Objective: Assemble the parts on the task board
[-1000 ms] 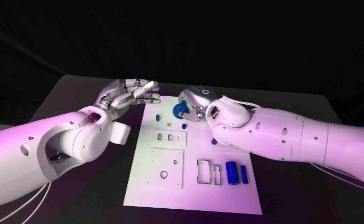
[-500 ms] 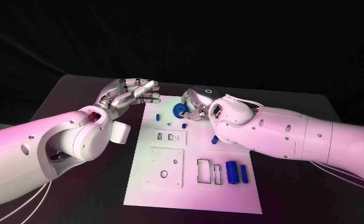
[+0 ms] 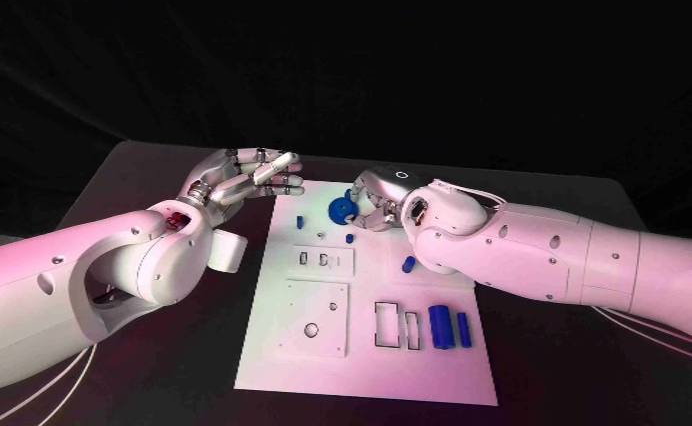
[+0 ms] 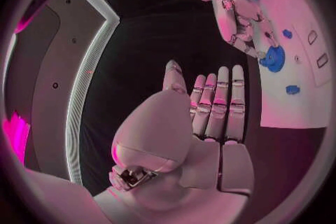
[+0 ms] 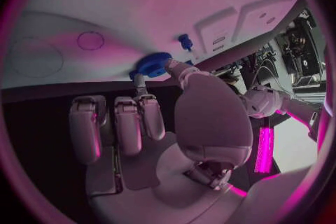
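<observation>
On the table's left side, at about nine o'clock from the task board (image 3: 289, 366), the left hand (image 3: 242, 178) is hovering off the board's far-left corner with its fingers held straight and side by side, gripping nothing. Nothing in either view suggests it is taking part in the work at this moment; it seems to be waiting.

Moving across onto the white board, the recessed plates near its middle are sitting with their slots and round holes unfilled. A small blue peg (image 3: 300, 222) is standing at about eleven o'clock on the board, and another small blue piece (image 3: 349, 239) is lying just right of it, nearer the middle.

Further right, at roughly twelve o'clock on the board, the right hand (image 3: 378, 202) is pinching a round blue part (image 3: 342, 210) between its thumb and a finger, while its other fingers are hanging slack; the right wrist view shows the disc at the board's surface near the far edge, though I cannot tell whether it is seated or merely resting there.

Toward four o'clock, two blue cylinders (image 3: 441, 329) are lying beside empty rectangular cut-outs, and one more blue piece (image 3: 407, 265) is lying loose at about three o'clock.

Judging from this, the assembly is looking early: one part is being handled, and most pieces and openings are waiting.
</observation>
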Available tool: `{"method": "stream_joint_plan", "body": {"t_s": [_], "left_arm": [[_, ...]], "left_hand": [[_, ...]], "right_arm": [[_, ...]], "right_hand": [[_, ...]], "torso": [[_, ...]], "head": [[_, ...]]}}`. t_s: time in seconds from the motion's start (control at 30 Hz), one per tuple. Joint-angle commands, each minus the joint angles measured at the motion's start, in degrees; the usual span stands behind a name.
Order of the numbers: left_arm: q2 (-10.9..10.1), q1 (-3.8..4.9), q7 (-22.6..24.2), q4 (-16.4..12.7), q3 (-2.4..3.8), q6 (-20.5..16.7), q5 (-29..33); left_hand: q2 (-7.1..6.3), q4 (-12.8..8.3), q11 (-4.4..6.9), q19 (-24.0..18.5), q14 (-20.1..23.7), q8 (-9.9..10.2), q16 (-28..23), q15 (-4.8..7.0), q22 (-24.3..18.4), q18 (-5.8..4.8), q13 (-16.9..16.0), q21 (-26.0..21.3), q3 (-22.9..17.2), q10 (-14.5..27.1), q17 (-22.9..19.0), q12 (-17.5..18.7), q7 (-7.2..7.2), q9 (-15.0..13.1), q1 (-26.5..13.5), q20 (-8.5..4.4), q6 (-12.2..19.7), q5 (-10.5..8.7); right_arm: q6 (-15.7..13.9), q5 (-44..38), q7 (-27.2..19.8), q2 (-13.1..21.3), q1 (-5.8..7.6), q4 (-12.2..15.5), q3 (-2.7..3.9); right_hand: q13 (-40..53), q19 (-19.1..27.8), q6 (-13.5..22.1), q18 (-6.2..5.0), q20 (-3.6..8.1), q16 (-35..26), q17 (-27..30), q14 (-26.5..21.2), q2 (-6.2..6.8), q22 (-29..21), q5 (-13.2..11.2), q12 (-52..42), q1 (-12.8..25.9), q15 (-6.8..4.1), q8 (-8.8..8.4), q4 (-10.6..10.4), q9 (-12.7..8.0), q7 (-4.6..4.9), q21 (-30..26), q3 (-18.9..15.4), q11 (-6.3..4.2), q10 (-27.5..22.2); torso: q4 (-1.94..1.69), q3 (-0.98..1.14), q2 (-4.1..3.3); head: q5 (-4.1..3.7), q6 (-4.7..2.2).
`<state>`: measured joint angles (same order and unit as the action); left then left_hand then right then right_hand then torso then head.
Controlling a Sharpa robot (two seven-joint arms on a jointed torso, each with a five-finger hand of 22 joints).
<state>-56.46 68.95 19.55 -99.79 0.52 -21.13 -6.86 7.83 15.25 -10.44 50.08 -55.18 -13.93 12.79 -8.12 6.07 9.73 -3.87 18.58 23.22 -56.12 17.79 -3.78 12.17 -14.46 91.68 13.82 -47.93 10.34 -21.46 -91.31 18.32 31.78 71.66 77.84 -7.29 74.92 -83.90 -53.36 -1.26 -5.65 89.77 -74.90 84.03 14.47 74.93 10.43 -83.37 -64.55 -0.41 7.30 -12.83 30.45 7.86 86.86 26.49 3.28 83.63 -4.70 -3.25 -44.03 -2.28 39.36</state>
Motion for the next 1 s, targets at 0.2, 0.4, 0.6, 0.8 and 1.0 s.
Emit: {"method": "stream_joint_plan", "body": {"t_s": [0.2,0.4,0.6,0.8,1.0], "left_arm": [[-0.1,0.09,0.3,0.0,0.05,0.7,0.1],[-0.1,0.09,0.3,0.3,0.05,0.7,0.1],[-0.1,0.08,0.4,0.9,0.04,0.8,0.1],[0.2,0.07,0.4,1.4,0.03,1.0,0.1],[0.3,0.05,0.5,1.8,0.02,1.2,0.1]], "left_hand": [[0.71,0.1,0.04,-0.3,0.5,0.4,-0.4,0.0,-0.1,0.46,0.0,-0.2,0.3,0.4,0.1,0.1,0.51,-0.1,-0.1,0.15,0.4,-0.35],[0.74,0.1,0.03,-0.3,0.5,0.4,-0.4,-0.01,-0.1,0.46,0.0,-0.2,0.4,0.4,0.1,0.1,0.52,-0.1,0.0,0.16,0.5,-0.34],[0.74,0.1,0.03,-0.3,0.5,0.4,-0.4,-0.01,-0.1,0.46,0.0,-0.2,0.4,0.4,0.1,0.1,0.52,-0.1,0.0,0.16,0.5,-0.34],[0.74,0.0,0.05,-0.3,0.5,0.4,-0.5,-0.01,-0.1,0.46,0.0,-0.2,0.4,0.4,0.2,0.1,0.52,-0.1,0.0,0.17,0.5,-0.35],[0.74,0.0,0.05,-0.3,0.5,0.4,-0.5,-0.01,-0.1,0.46,0.0,-0.2,0.4,0.4,0.2,0.1,0.52,-0.1,0.0,0.17,0.5,-0.35]], "right_arm": [[-6.9,0.4,-1.5,2.8,-0.12,3.3,-0.02],[-7.8,5.8,-3.1,7.8,0.96,6.9,0.25],[-2.0,17.8,-8.7,14.4,2.6,9.7,0.34],[2.5,27.8,-12.9,21.3,3.29,9.9,0.38],[4.0,28.0,-14.6,24.5,3.03,9.1,0.36]], "right_hand": [[9.3,-4.1,-0.6,0.47,0.07,0.2,-15.1,6.0,-0.35,13.1,1.0,-0.8,-0.7,-0.34,0.58,-0.1,0.0,-0.49,0.6,0.4,-0.39,1.7],[9.3,-4.0,-0.8,0.4,0.17,0.2,-15.1,6.0,-0.19,12.9,0.9,-0.8,-1.7,-0.43,0.67,0.3,-0.2,-0.56,0.3,0.7,-0.45,1.7],[8.4,-2.5,0.4,-0.16,0.05,0.2,-15.1,6.0,0.66,11.5,-2.2,0.2,-5.2,-0.19,0.03,2.3,-0.9,-0.11,-1.7,1.0,-0.11,0.8],[7.2,-2.0,2.3,-0.37,-0.44,0.2,-15.1,6.0,0.97,11.1,-0.8,1.5,-9.3,0.36,-0.74,5.3,-1.8,0.62,-2.5,1.2,0.52,-0.5],[7.1,-1.9,2.9,-0.4,-0.5,0.2,-15.1,6.0,1.22,11.0,-1.2,1.6,-10.4,0.32,-0.95,6.4,-2.1,0.37,-2.6,0.9,0.33,-0.7]], "torso": [[0.09,0.05,0.06],[0.44,0.12,0.23],[1.1,0.43,0.62],[1.53,0.92,0.81],[1.87,1.3,0.81]], "head": [[-0.08,-0.14],[-0.14,-0.4],[-0.08,-0.6],[-0.84,-0.71],[-1.02,-0.54]]}}
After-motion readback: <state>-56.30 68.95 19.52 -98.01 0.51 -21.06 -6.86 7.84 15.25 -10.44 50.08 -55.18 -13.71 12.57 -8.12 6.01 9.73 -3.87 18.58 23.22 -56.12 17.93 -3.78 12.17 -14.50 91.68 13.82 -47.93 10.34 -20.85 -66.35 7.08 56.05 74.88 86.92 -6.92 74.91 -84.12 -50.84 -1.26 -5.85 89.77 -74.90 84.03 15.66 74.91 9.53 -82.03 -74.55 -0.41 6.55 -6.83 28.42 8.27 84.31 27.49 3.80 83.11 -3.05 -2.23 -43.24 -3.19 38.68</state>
